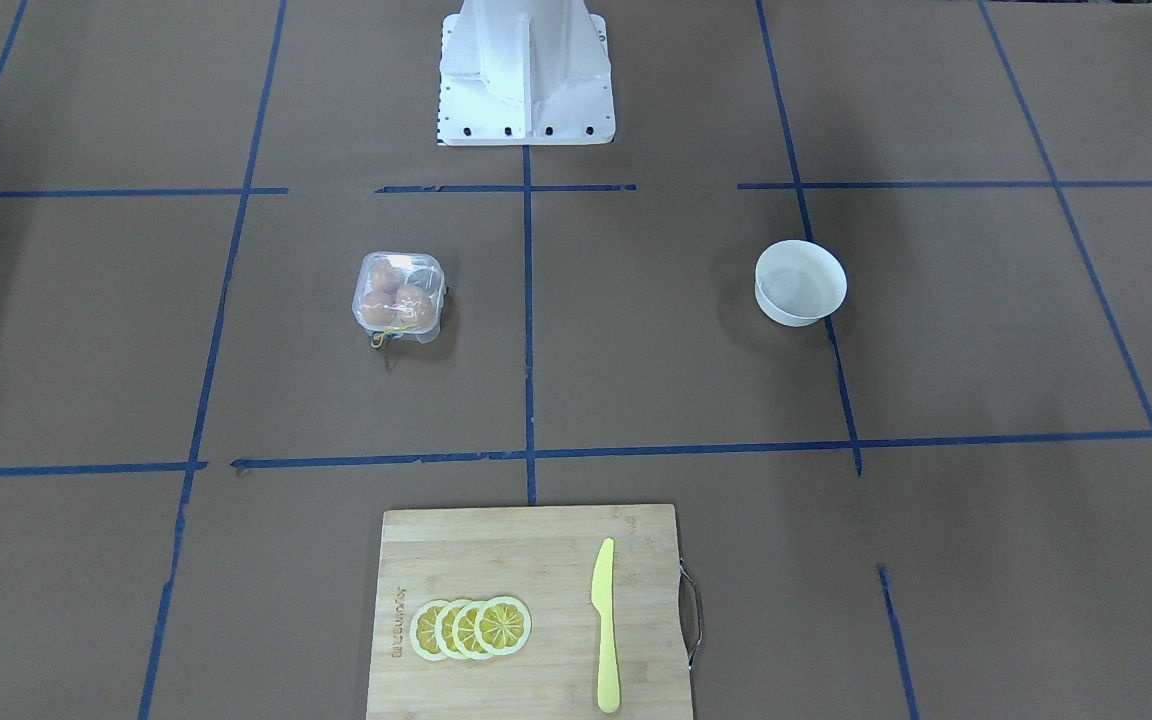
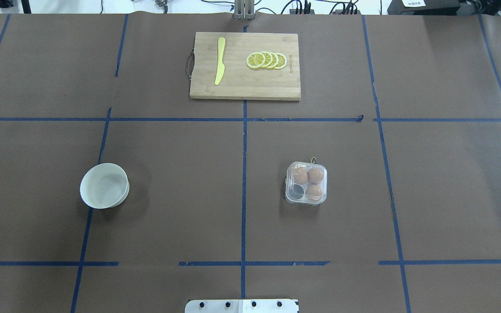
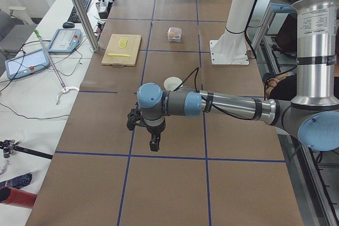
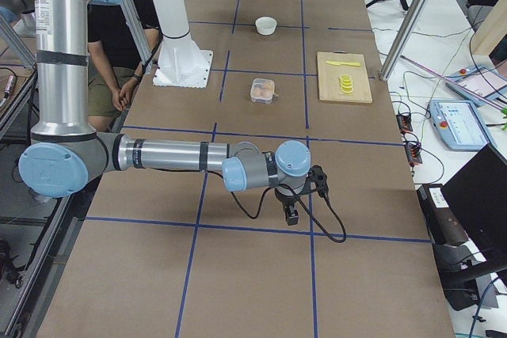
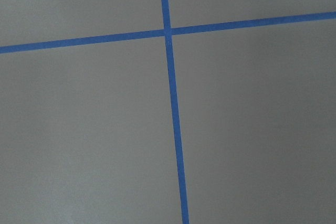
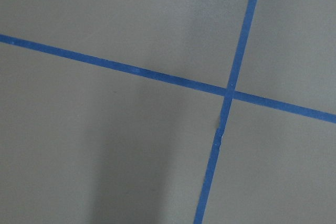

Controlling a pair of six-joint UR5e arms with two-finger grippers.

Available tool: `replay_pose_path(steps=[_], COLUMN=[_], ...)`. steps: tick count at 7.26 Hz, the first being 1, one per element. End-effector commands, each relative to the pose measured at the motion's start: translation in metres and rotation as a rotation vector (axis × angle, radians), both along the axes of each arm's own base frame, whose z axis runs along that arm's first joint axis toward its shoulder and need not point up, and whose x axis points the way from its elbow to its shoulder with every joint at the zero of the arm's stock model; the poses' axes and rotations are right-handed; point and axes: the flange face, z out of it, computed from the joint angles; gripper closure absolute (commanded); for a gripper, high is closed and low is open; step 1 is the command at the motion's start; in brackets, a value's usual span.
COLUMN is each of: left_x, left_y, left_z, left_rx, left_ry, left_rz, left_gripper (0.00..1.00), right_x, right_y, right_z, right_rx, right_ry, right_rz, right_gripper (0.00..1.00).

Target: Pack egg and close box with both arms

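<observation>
The clear box (image 2: 306,183) stands right of the table's middle, but left of it in the front view (image 1: 398,297). Three tan-brown eggs lie in it: one egg (image 2: 300,176), a second (image 2: 315,175) and a third (image 2: 314,191). Its fourth cell looks dark and empty. The clear lid seems to lie over the cells. A bit of yellow string shows at its edge. My left gripper (image 3: 153,144) and right gripper (image 4: 291,215) show only in the side views, each far out over its own end of the table. I cannot tell if they are open or shut.
An empty white bowl (image 2: 104,185) stands on the left half. A wooden cutting board (image 2: 250,87) at the far edge carries a yellow knife (image 2: 220,61) and lemon slices (image 2: 267,60). The white base block (image 1: 526,70) is at the near edge. Both wrist views show only brown tabletop and blue tape.
</observation>
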Motion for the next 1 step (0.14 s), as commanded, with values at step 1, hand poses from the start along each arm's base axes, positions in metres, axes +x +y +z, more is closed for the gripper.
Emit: replay_pose_path(steps=[1], left_x=[-0.0011], left_y=[-0.0013], left_z=[-0.0063], left_rx=[0.012], left_ry=[0.002], left_rz=[-0.003], left_gripper=[0.0], right_x=[0.0002], right_y=[0.0015], right_z=[-0.0078], right_rx=[0.012], right_ry=[0.0], right_rz=[0.0], right_gripper=[0.0])
